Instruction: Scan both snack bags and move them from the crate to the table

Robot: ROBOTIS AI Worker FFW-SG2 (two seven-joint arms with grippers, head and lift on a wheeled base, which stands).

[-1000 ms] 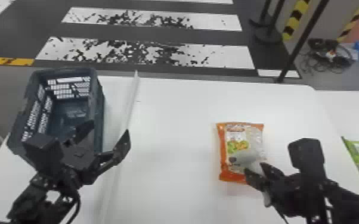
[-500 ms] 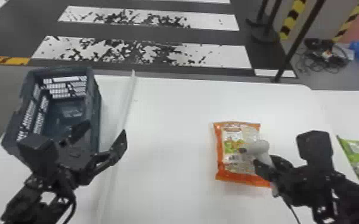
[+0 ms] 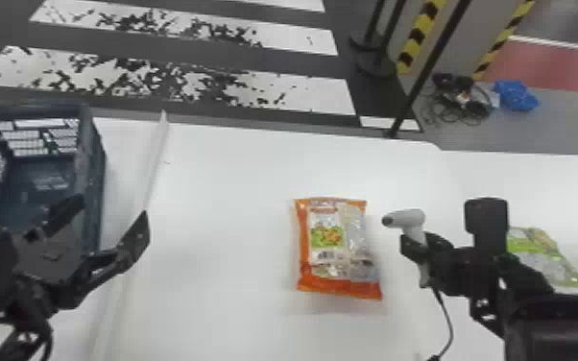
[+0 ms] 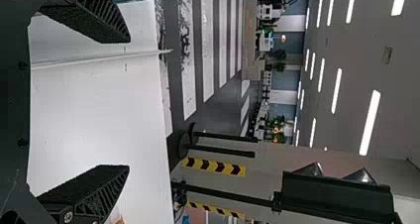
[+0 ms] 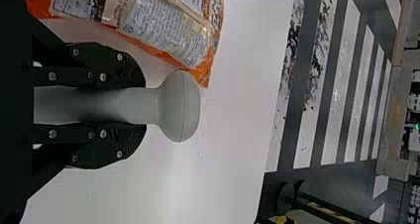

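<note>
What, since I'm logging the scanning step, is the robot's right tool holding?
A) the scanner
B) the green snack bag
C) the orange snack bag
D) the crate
A: the right tool has its fingers closed around the scanner, while the orange bag lies on the table.

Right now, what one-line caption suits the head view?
Right tool gripping the scanner, orange snack bag and green bag on the white table, crate at left.
</note>
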